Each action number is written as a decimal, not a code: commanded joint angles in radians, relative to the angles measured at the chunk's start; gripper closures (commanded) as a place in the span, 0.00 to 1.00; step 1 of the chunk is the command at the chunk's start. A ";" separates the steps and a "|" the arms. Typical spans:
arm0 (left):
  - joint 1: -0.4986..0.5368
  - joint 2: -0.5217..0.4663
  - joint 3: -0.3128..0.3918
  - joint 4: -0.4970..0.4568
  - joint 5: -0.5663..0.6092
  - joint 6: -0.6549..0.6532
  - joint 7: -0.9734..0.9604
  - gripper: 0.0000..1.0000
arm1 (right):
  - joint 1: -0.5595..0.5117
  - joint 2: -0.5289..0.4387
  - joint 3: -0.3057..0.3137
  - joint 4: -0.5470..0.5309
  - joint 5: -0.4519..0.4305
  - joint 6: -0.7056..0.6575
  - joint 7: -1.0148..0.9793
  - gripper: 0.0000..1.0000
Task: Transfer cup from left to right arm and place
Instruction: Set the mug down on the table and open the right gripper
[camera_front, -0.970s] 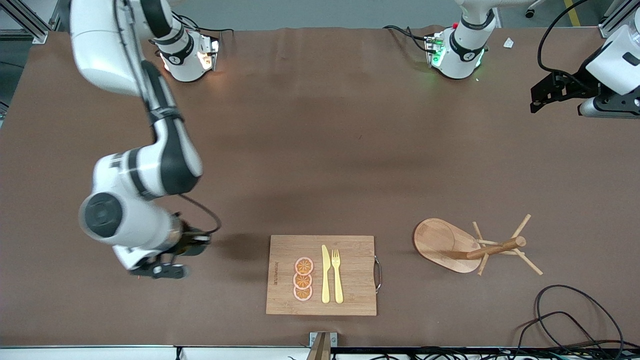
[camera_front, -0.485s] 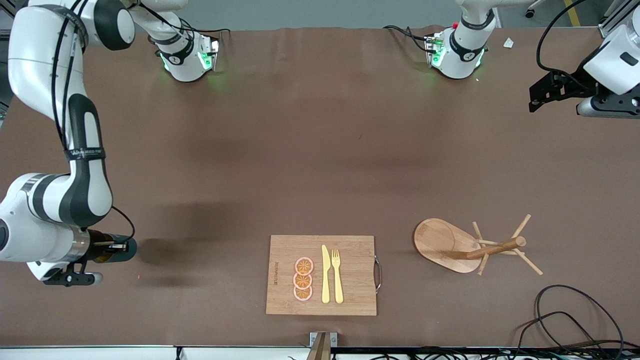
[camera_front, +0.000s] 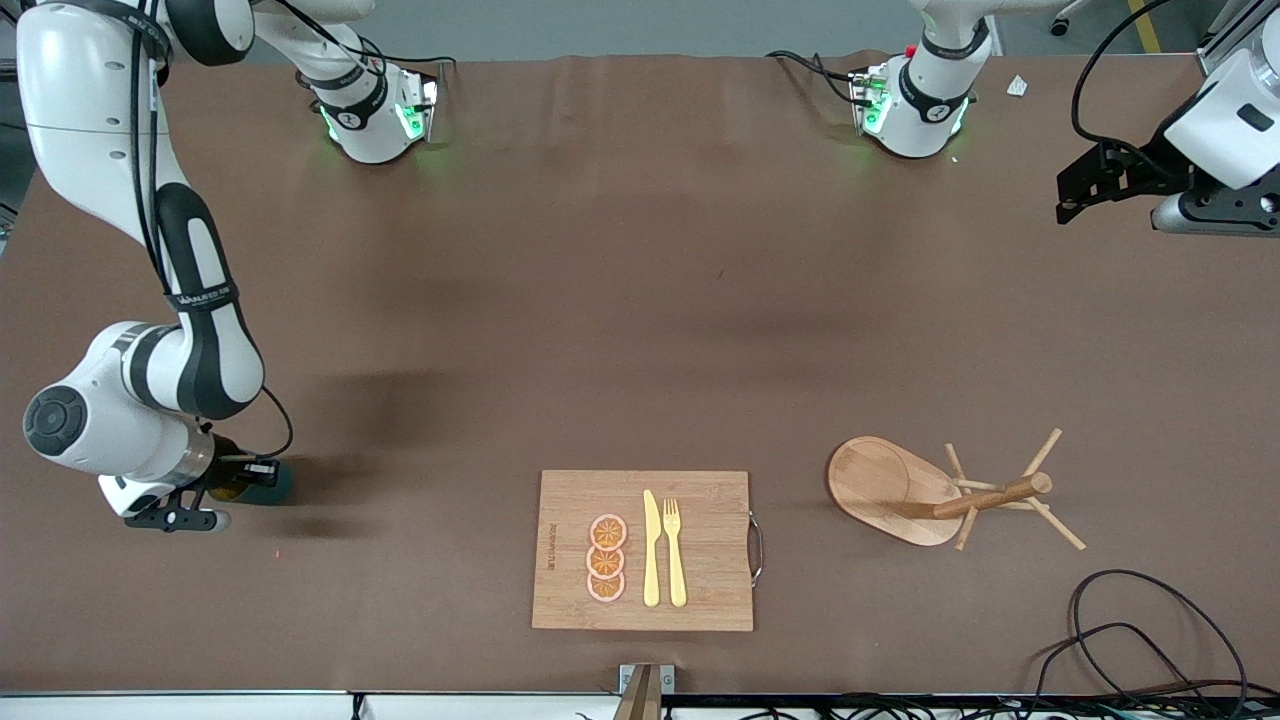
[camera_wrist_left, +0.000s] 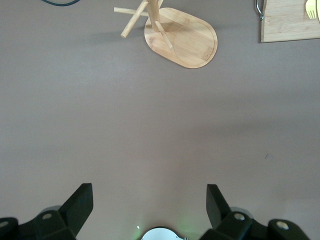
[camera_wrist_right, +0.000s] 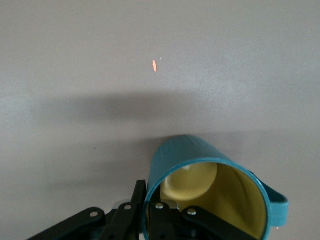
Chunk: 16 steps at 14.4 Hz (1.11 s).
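Note:
The cup (camera_front: 268, 480) is teal with a yellowish inside and a small side handle. It is upright in my right gripper (camera_front: 240, 472), low over the table near the right arm's end. In the right wrist view the right gripper (camera_wrist_right: 150, 197) is shut on the rim of the cup (camera_wrist_right: 200, 165), with one finger outside the wall and one inside. I cannot tell whether the cup touches the table. My left gripper (camera_front: 1095, 185) waits open and empty, up over the left arm's end of the table. Its own view shows the left gripper (camera_wrist_left: 149, 202) with jaws wide apart.
A wooden cutting board (camera_front: 700, 540) carries three orange slices (camera_front: 606, 559), a yellow knife (camera_front: 651, 550) and a fork (camera_front: 674, 552). A wooden mug tree (camera_front: 985, 495) on an oval base (camera_front: 880, 485) stands beside it, and also shows in the left wrist view (camera_wrist_left: 182, 37). Cables (camera_front: 1140, 640) lie at the near corner.
My right arm swung the cup toward the right arm's end of the table, then drew back a little and away from the front camera. The left arm has barely moved.

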<state>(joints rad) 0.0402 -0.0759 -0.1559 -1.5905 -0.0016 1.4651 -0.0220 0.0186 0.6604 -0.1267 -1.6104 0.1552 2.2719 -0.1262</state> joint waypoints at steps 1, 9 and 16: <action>0.000 -0.013 -0.001 0.003 -0.011 -0.017 -0.009 0.00 | -0.002 -0.051 0.004 -0.036 0.012 0.006 -0.003 0.00; 0.001 -0.010 -0.001 0.006 0.000 -0.019 -0.009 0.00 | -0.005 -0.247 0.002 0.009 0.006 -0.096 -0.059 0.00; 0.001 0.025 0.006 0.052 0.015 -0.019 0.005 0.00 | -0.011 -0.476 -0.005 0.076 -0.138 -0.445 0.147 0.00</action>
<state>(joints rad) 0.0439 -0.0749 -0.1501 -1.5870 -0.0009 1.4632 -0.0221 0.0103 0.2629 -0.1487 -1.5130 0.0950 1.8839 -0.0861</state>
